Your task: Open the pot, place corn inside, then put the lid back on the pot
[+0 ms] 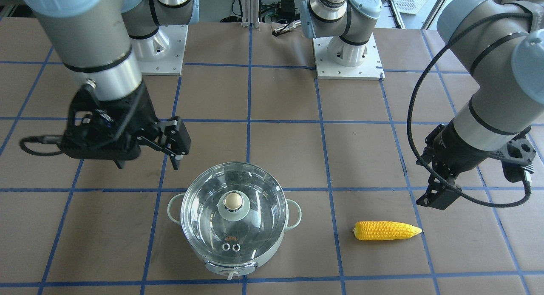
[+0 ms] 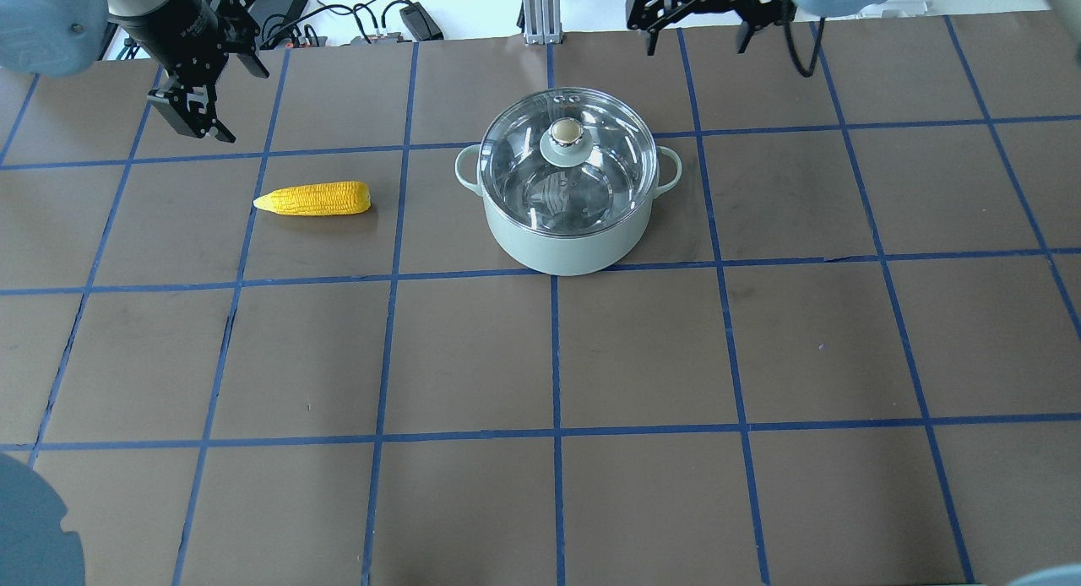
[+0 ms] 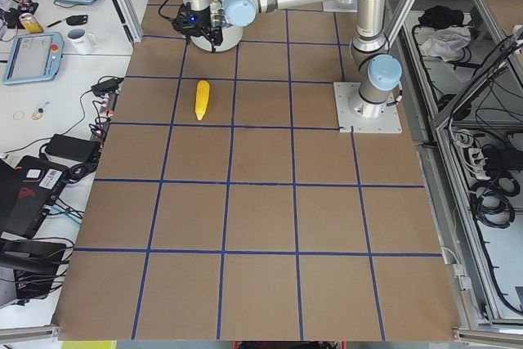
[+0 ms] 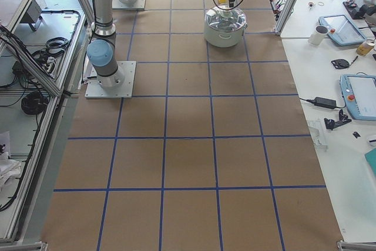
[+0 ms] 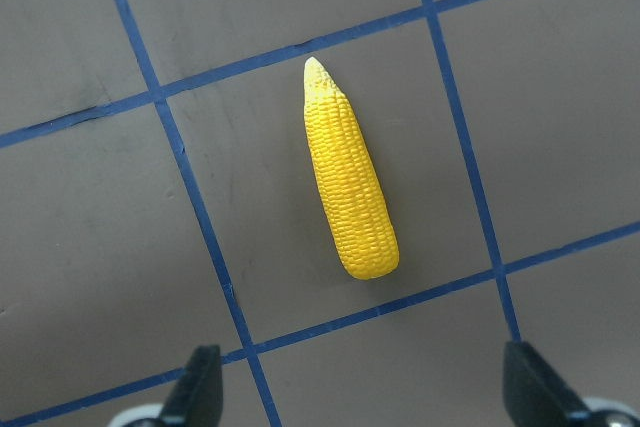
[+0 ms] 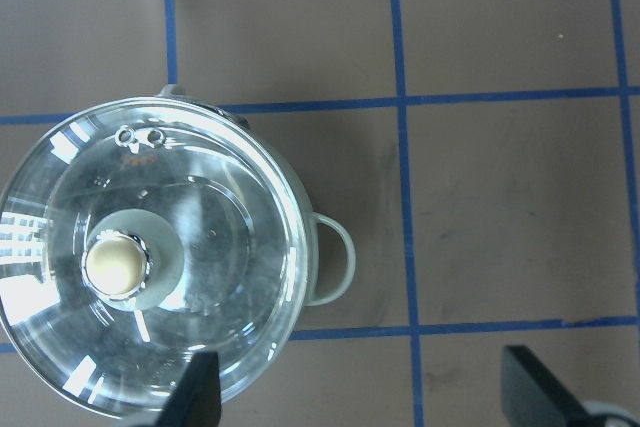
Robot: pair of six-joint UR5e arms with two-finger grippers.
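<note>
The pale mint-green pot stands on the table with the clear glass lid on it, its beige knob on top. The lid also fills the left of the right wrist view. The yellow corn lies flat on the table to the pot's left, alone, and shows whole in the left wrist view. My left gripper is open and empty, hovering above the corn's far side. My right gripper is open and empty, above the table beyond the pot's right.
The table is brown with a grid of blue tape lines. Both arm bases stand on plates at the robot's edge. Cables and power adapters lie past the far edge.
</note>
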